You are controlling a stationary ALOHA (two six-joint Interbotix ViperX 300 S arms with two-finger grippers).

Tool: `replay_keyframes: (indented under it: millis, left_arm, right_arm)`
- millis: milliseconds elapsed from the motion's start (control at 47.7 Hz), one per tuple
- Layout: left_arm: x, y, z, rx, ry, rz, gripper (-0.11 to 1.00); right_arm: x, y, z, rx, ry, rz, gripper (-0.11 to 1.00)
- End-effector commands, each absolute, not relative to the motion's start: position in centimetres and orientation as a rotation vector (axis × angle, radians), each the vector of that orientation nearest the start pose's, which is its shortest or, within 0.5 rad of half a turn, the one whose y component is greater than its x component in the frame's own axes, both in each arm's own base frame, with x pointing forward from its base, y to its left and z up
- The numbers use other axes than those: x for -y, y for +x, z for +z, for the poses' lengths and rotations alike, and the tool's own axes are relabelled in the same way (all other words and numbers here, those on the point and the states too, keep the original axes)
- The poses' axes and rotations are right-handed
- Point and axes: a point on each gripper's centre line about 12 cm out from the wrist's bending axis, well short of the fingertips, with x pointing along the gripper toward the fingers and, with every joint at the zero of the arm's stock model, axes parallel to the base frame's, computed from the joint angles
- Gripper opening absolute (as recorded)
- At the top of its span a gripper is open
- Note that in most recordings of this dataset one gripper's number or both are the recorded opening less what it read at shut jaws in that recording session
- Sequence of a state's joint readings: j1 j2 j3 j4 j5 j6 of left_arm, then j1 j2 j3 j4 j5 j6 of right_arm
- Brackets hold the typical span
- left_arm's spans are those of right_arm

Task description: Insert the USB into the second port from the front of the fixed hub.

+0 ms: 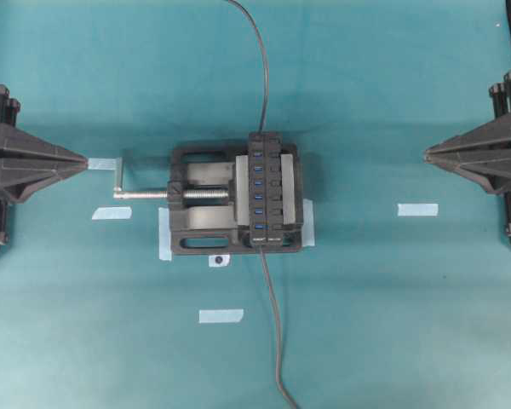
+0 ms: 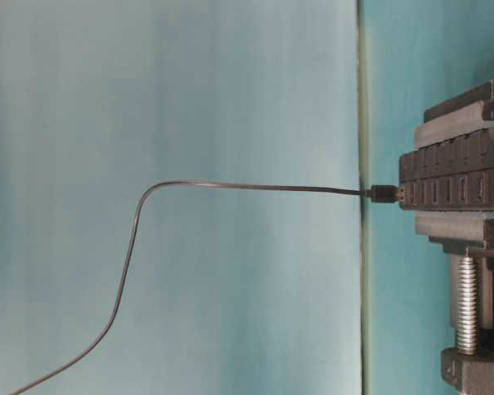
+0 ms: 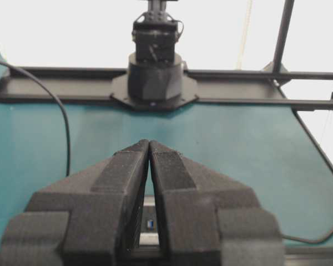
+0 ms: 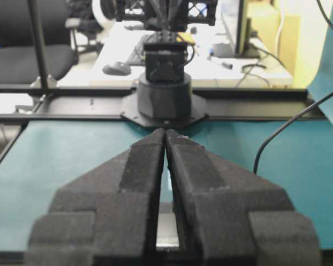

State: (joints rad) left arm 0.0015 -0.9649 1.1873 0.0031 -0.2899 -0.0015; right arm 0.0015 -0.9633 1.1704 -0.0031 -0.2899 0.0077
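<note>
Grippers are moving well clear of the vise: the left gripper far to its left, the right gripper far to its right, each with fingertips pressed together on nothing; the fixed hub sits clamped in the vise's jaws, ports up, presumably so it cannot shift under a push; cables leave both hub ends, so which carries the USB I cannot tell; table-level, a plug sits at one end; the second port is not yet distinguishable from its neighbours.
</note>
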Motion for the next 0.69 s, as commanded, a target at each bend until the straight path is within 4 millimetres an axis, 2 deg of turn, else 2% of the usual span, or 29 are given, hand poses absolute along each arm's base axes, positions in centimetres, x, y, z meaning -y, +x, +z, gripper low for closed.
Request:
replay_keyframes:
  millis: [0,63,126,272,587,670]
  left_arm:
    - [0.0,19.8,28.0,0.061,0.003,0.0,0.13]
    - [0.0,19.8,27.6,0.049,-0.005,0.0,0.08]
    - [0.0,19.8,27.4,0.044,-0.013,0.0,0.0]
    - [0.0,19.9,27.1,0.028,-0.014,0.0,0.0]
    - [-0.1,21.0,26.1,-0.067,-0.01,0.004,0.0]
    - [-0.3,21.4,25.3,-0.124,-0.01,0.012,0.0]
  right_arm:
    - [0.1,20.1,28.5,0.055,0.015,-0.008,0.16]
    - [0.2,20.1,28.1,0.042,0.041,-0.013,0.17]
    - [0.2,20.1,27.9,0.036,0.077,-0.014,0.1]
    - [0.3,20.1,27.5,0.015,0.128,-0.017,0.02]
    - [0.7,20.2,26.6,-0.114,0.139,-0.046,0.02]
    - [0.9,20.2,26.5,-0.153,0.144,-0.056,0.02]
